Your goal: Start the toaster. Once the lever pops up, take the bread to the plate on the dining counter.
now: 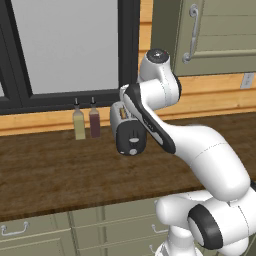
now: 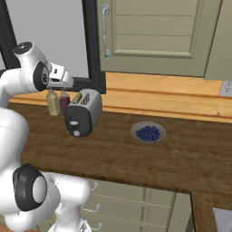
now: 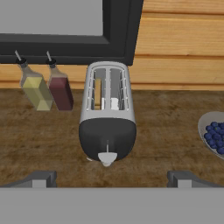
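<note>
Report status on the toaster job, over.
Fingers open, empty, hovering short of the toaster. Bread sits in the left slot, lever already down. Two bottles beside it, blueberry bowl off right; approach clear.

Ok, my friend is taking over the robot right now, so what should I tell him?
Pincer: open, holding nothing, above the worktop just in front of the toaster.
Toaster: on the dark wood worktop, black end facing the robot, beside two bottles. A bowl of blueberries sits to its right.
Bread: down in one slot.
Lever: on the black end, already down.
Done: the arm is lined up.
Left: wait for the pop, carry the bread to the plate.
</note>
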